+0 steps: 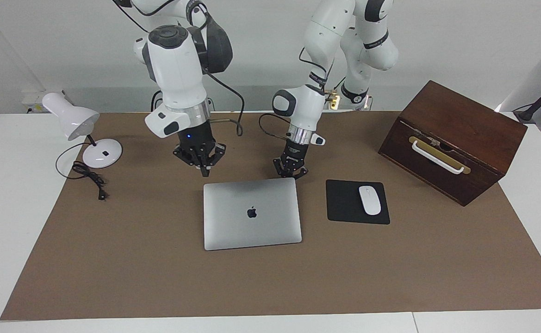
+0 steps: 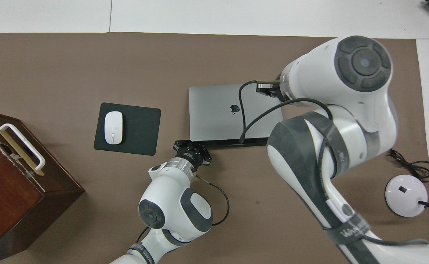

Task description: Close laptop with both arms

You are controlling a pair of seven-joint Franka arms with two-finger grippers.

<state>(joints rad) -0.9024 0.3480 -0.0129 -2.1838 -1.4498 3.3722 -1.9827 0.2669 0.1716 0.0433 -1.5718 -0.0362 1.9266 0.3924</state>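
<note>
The laptop (image 1: pixel 251 213) lies shut and flat at frame centre. My left gripper (image 1: pixel 290 173), fingers together and empty, hangs just above the lid's upper right corner. My right gripper (image 1: pixel 202 165), also shut and empty, hangs over the mat (image 1: pixel 159 259), up-left of the lid.

A white table (image 1: pixel 2 222) carries a brown mat (image 1: pixel 159 277) across most of its top. A plain pale wall (image 1: pixel 460 41) rises at the robots' end. Even light casts soft shadows on the mat.
</note>
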